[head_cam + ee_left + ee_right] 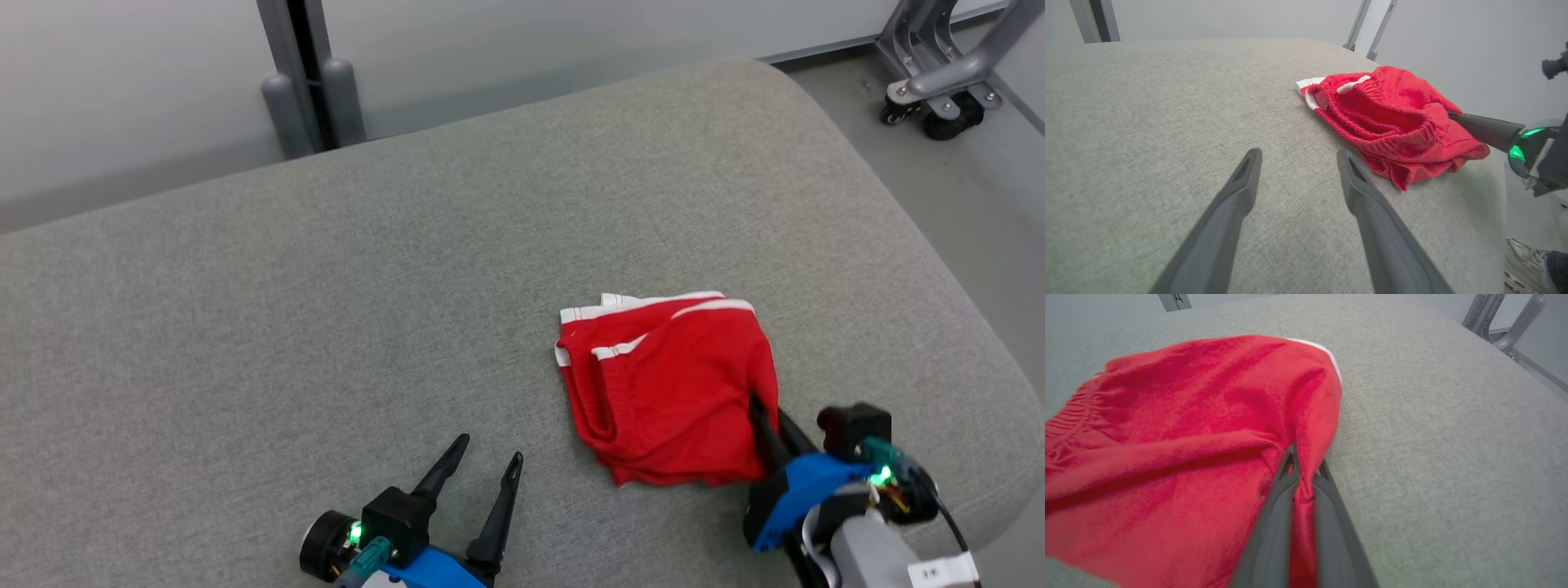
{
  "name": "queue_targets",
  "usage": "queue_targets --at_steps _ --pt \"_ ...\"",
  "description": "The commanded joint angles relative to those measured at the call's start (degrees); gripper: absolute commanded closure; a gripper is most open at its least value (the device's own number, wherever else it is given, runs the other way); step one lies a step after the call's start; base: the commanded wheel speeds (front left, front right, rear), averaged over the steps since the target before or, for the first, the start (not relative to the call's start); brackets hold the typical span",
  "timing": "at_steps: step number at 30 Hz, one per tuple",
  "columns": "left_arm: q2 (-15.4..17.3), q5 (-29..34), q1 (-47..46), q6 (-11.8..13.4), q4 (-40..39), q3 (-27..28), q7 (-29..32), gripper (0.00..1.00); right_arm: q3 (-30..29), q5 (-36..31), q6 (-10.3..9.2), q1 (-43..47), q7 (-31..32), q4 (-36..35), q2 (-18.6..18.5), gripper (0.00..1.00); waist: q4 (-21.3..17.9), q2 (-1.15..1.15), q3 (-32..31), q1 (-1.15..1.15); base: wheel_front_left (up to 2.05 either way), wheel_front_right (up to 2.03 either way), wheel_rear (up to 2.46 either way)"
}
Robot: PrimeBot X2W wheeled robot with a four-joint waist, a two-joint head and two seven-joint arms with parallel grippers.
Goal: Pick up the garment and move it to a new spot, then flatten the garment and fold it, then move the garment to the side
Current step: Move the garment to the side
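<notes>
While right hand (1306, 458) pinches it, red garment (665, 384) bunched, white-trimmed, left hand (490, 447) wide.

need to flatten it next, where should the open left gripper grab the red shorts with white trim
Probably the ribbed elastic waistband of the red shorts with white trim, coming in low from the robot's left with the left gripper. It stands as a thick raised ridge facing that gripper, opposite the edge pinched by the right gripper.

You've got grey fabric tabletop (326, 286), rounded corners; red garment (669, 384) w/ white trim lies bunched on it, near right edge.
</notes>
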Motion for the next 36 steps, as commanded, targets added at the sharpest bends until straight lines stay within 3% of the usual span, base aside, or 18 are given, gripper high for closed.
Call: queue_targets --at_steps 1,7,16,21,22,24,25,26,27,32,36 --pt "0.7 0.3 -0.9 0.0 0.3 -0.2 -0.2 0.00 -0.5 -1.0 -0.02 -2.2 0.0 -0.4 -0.1 1.00 0.5 0.00 1.0 0.00 0.00 0.00 0.00" --pt "3.1 0.5 -2.4 0.0 0.4 -0.6 -0.2 0.00 -6.2 -9.1 -0.03 -10.5 0.0 1.7 -1.7 1.00 2.9 0.00 4.8 0.00 0.00 0.00 0.00" --pt "5.5 0.1 -4.0 0.0 0.1 -0.1 0.0 0.00 -23.4 -23.2 -0.02 -20.3 4.3 4.4 -9.9 1.00 8.7 0.00 8.6 0.00 0.00 0.00 0.00" --pt "6.0 0.1 -4.2 0.1 0.1 0.6 0.0 0.00 -30.9 -30.1 -0.02 -21.8 7.3 2.5 -10.8 1.00 10.1 0.00 9.3 0.00 0.00 0.00 0.00" --pt "6.1 0.1 -4.2 0.1 0.2 0.6 0.0 0.00 -32.8 -31.7 -0.02 -22.0 7.8 1.6 -10.5 0.95 10.2 0.00 9.4 0.00 0.00 0.00 0.00" --pt "6.2 0.1 -4.2 0.1 0.3 1.0 0.1 0.00 -38.4 -35.2 -0.02 -22.3 8.4 -0.7 -8.7 0.69 10.6 0.00 9.5 0.00 0.00 0.00 0.00" --pt "6.2 0.1 -4.2 0.1 0.3 1.0 0.1 0.00 -38.4 -35.2 -0.02 -22.3 8.4 -0.7 -8.7 0.69 10.6 0.00 9.5 0.00 0.00 0.00 0.00" --pt "6.2 0.1 -4.3 0.1 0.4 1.1 0.1 0.00 -40.0 -36.0 -0.02 -22.3 8.2 -1.2 -8.0 0.06 10.7 0.00 9.4 0.00 0.00 0.00 0.00" --pt "6.2 0.2 -4.5 0.1 0.4 1.3 0.1 0.00 -41.4 -36.9 -0.02 -22.3 7.8 -1.9 -7.2 0.00 10.7 0.00 9.3 0.00 0.00 0.00 0.00" --pt "5.0 0.3 -4.8 0.1 0.1 3.0 0.0 0.00 -44.5 -39.9 -0.02 -22.4 4.1 -3.6 -3.2 0.00 11.1 0.00 8.0 0.00 0.00 0.00 0.00" --pt "3.9 0.7 -4.6 0.1 0.0 6.2 0.0 0.00 -42.6 -36.5 -0.02 -23.0 0.6 -2.9 -0.9 0.00 12.1 0.00 6.5 0.00 0.00 0.00 0.00"
